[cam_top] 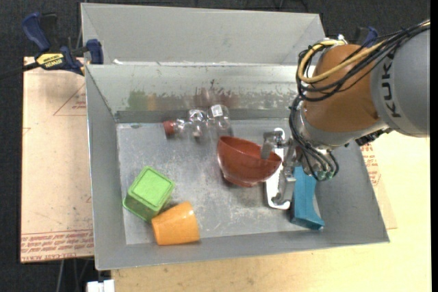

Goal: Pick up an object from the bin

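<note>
In the camera view, the gripper [275,169] hangs low in the right half of the bin [205,212], its 2 fingers [272,141] spread apart, 1 toward the back and 1 toward the front, at the right rim of a red bowl [243,161]. A blue block [306,203] lies just right of it. A green cup [148,193] and an orange cup [176,224] touch at the front left, and small clear pieces [200,121] lie by the back wall.

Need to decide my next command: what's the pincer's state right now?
Pincer: cannot be told; it sits at the red bowl's right rim, beside the blue block.
</note>
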